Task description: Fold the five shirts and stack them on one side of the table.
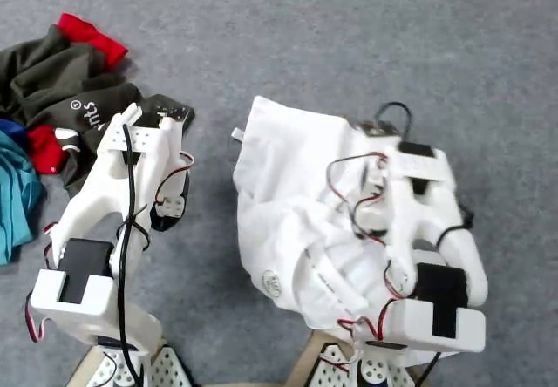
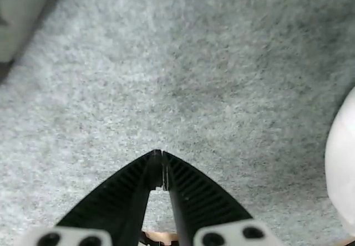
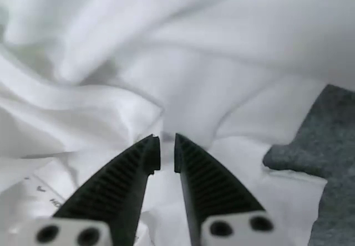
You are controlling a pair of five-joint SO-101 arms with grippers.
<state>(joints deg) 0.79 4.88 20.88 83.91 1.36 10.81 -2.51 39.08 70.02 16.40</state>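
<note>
Shirt heap (image 1: 52, 86) — beside left arm (image 1: 113, 200)

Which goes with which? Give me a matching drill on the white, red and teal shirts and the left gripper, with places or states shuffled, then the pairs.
Things:
1. white shirt
2. red shirt
3. teal shirt
4. left gripper

Places or states:
a. shut, over bare table
b. at the table's left edge, near end of the pile
c. crumpled mid-table, beneath the right gripper
d. far end of the pile, against the dark shirt

Pairs: 1-c, 2-d, 3-b, 4-a.
</note>
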